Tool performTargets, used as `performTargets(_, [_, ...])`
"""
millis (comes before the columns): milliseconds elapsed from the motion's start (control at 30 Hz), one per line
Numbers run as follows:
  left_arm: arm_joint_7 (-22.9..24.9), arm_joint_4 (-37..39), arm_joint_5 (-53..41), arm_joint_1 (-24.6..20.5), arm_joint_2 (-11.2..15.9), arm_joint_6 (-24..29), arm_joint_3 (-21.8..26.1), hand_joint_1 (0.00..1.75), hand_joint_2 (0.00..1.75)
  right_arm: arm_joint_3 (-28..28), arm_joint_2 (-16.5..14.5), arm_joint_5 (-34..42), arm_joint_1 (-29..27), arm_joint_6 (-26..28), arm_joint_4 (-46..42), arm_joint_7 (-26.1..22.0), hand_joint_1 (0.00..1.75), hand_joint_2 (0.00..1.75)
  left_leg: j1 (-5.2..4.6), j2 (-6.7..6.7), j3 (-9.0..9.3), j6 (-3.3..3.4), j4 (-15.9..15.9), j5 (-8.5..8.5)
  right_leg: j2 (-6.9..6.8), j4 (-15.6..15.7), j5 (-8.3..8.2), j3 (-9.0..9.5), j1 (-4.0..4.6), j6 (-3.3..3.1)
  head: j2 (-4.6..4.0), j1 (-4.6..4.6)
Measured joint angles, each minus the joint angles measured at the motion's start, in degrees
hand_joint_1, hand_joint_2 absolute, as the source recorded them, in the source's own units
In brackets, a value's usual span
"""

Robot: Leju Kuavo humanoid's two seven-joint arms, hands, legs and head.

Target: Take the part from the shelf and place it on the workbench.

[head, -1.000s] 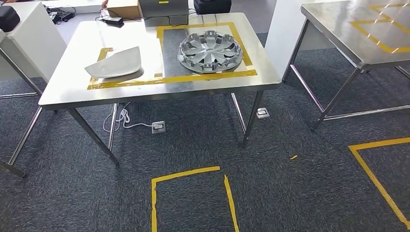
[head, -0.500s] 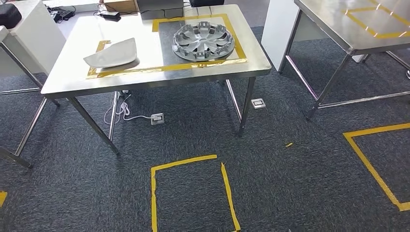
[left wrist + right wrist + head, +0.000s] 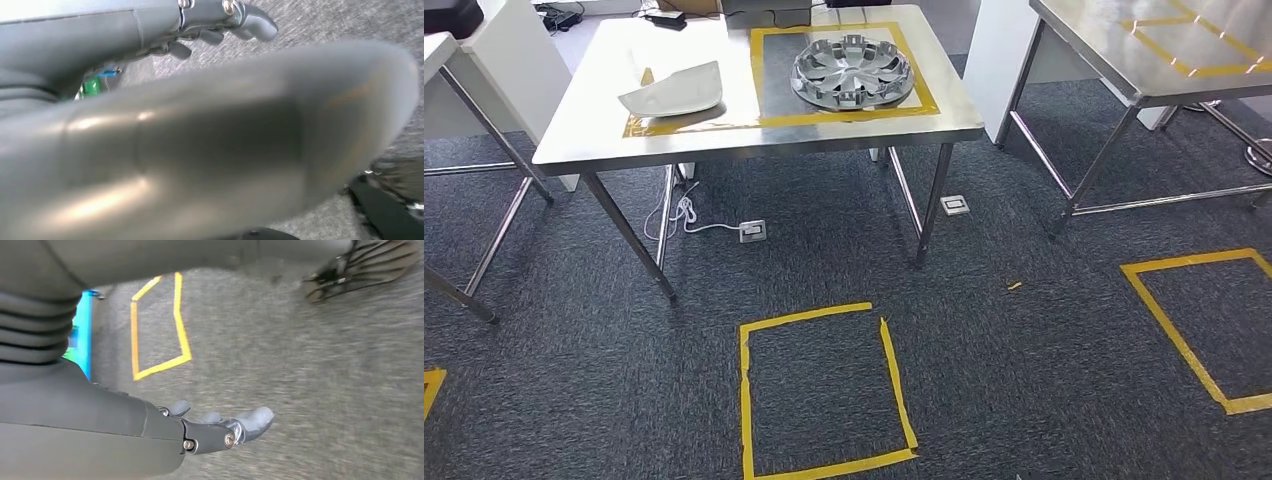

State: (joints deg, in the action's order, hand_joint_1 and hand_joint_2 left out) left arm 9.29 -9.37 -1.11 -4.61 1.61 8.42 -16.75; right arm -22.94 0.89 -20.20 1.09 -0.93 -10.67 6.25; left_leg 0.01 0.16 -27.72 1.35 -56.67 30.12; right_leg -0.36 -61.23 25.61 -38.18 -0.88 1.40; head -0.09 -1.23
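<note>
Two parts already lie on the stainless steel workbench (image 3: pixel 754 150), each inside its own yellow tape outline: a silver spoked plastic wheel cover (image 3: pixel 852 72) at the right, and a pale grey curved panel (image 3: pixel 674 92) in the left outline, well apart from the wheel cover. The outlines read as assigned drop zones, which would explain the tidy spacing. On the dark grey carpet in front of the workbench sits a yellow tape square (image 3: pixel 824 390), probably a standing mark for the robot; another tape square (image 3: pixel 1199 325) lies off to the right, near a second steel table (image 3: pixel 1124 70). No shelf is visible, so the part named in the task cannot be singled out; it may be one of the two on the bench, in which case placement looks done, but that is a judgement only. The left hand (image 3: pixel 220 25) hangs over the carpet, fingers slightly curled and apart, with a large blurred grey shape crossing close to the lens; whether that hand holds anything cannot be told. The right hand (image 3: pixel 215 427) hangs over the carpet too, fingers loosely extended and apart, gripping and touching nothing.
</note>
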Motion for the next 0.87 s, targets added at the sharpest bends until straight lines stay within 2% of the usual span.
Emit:
performTargets(33, [-0.13, -0.01, -0.09, -0.04, 0.01, -0.53, 0.00, 0.00, 1.75, 0.01, -0.02, -0.03, -0.04, -0.02, 0.02, 0.22, 0.00, 0.44, 0.00, 0.07, -0.76, 0.27, -0.01, -0.58, 0.06, -3.20, 2.88, -1.10, -0.06, 0.20, 0.00, 0.07])
performTargets(67, [-0.16, -0.01, -0.28, -0.08, 0.04, -1.08, -0.02, 0.00, 1.75, 0.01, -0.05, -0.03, -0.05, -0.03, 0.03, 0.54, 0.00, 0.87, -0.06, 0.10, -1.53, 0.42, -0.07, -1.14, 0.06, -7.06, 5.57, -2.23, -0.05, 0.38, 0.00, 0.12])
performTargets(100, [0.02, 0.01, -0.55, -0.12, 0.07, -1.49, -0.06, 0.00, 1.75, 0.01, -0.07, -0.08, -0.06, -0.04, 0.03, 0.82, 0.00, 1.31, -0.14, 0.16, -2.21, 0.43, -0.17, -1.64, 0.06, -10.60, 7.21, -3.03, -0.04, 0.49, 0.00, 0.15])
performTargets(133, [0.44, 0.02, -0.83, -0.17, 0.07, -1.73, -0.11, 0.00, 1.75, 0.01, -0.11, -0.19, -0.09, -0.11, 0.04, 1.00, 0.00, 1.75, -0.20, 0.20, -2.82, 0.41, -0.34, -2.09, 0.06, -12.82, 7.57, -3.14, -0.02, 0.51, 0.00, 0.15])
performTargets(167, [0.96, 0.03, -1.04, -0.22, 0.07, -1.81, -0.16, 0.00, 1.75, 0.01, -0.16, -0.36, -0.13, -0.18, 0.05, 1.10, 0.00, 1.75, -0.25, 0.24, -3.37, 0.36, -0.55, -2.46, 0.06, -13.01, 6.86, -2.25, 0.01, 0.44, 0.00, 0.16])
performTargets(200, [1.44, 0.00, -1.10, -0.26, 0.06, -1.84, -0.18, 0.00, 1.75, 0.04, -0.20, -0.60, -0.22, -0.28, 0.06, 1.11, 0.00, 1.75, -0.28, 0.32, -3.82, 0.27, -0.79, -2.76, 0.06, -10.75, 5.53, -0.08, 0.05, 0.26, 0.00, 0.18])
performTargets(233, [1.72, -0.26, -1.05, -0.27, 0.03, -1.88, -0.16, 0.00, 1.75, 0.21, -0.23, -0.76, -0.44, -0.40, 0.07, 1.04, 0.00, 1.75, -0.30, 0.37, -4.19, 0.16, -1.05, -2.98, 0.06, -6.71, 4.36, 2.95, 0.12, -0.03, 0.00, 0.19])
performTargets(267, [1.73, -0.76, -0.95, -0.25, -0.01, -1.97, -0.09, 0.00, 1.75, 0.60, -0.25, -0.80, -0.83, -0.48, 0.08, 0.92, 0.00, 1.75, -0.35, 0.40, -4.53, -0.01, -1.28, -3.17, 0.05, -2.42, 3.91, 5.90, 0.28, -0.36, 0.00, 0.19])
performTargets(300, [1.56, -1.44, -0.85, -0.23, -0.03, -2.10, 0.08, 0.00, 1.75, 1.25, -0.27, -0.57, -1.40, -0.55, 0.09, 0.74, 0.00, 1.75, -0.38, 0.39, -4.73, -0.25, -1.43, -3.34, 0.03, 0.93, 3.78, 8.10, 0.46, -0.68, 0.00, 0.18])
performTargets(333, [1.23, -2.25, -0.76, -0.18, -0.04, -2.29, 0.36, 0.00, 1.75, 2.07, -0.28, -0.01, -2.09, -0.58, 0.10, 0.48, 0.00, 1.75, -0.41, 0.34, -4.86, -0.51, -1.54, -3.49, 0.01, 2.87, 4.08, 9.21, 0.64, -0.97, 0.00, 0.21])
performTargets(367, [0.78, -3.02, -0.70, -0.06, -0.04, -2.55, 0.76, 0.00, 1.75, 3.00, -0.32, 0.78, -2.80, -0.57, 0.10, 0.20, 0.00, 1.75, -0.51, 0.29, -5.06, -0.61, -1.60, -3.46, -0.01, 3.49, 4.30, 9.43, 0.68, -1.06, 0.00, 0.22])
performTargets(467, [-0.77, -4.99, -0.52, 1.16, -0.10, -3.45, 2.45, 0.00, 1.75, 5.80, -0.40, 3.75, -4.62, -0.33, -0.33, -0.82, 0.00, 1.75, -0.62, 0.29, -5.34, -0.29, -1.45, -3.37, -0.04, 3.75, 4.17, 9.28, 0.59, -1.25, 0.00, 0.26])
performTargets(667, [-4.00, -7.96, 0.19, 5.89, -0.38, -5.22, 6.64, 0.00, 1.75, 11.29, -0.52, 9.98, -6.67, 0.08, -3.42, -2.98, 0.00, 1.75, -0.41, 0.18, -5.16, -1.45, -0.94, -4.60, -0.10, 3.59, 3.78, 8.77, 0.83, -1.97, 0.00, 0.27])
performTargets(867, [-7.12, -10.34, 0.61, 9.87, -0.62, -6.94, 10.95, 0.00, 1.75, 16.55, -0.63, 15.89, -8.19, 0.40, -6.99, -4.92, 0.00, 1.75, -0.36, 0.11, -5.19, -1.60, -0.89, -4.73, -0.11, 3.52, 3.74, 8.61, 0.90, -2.06, 0.00, 0.27])
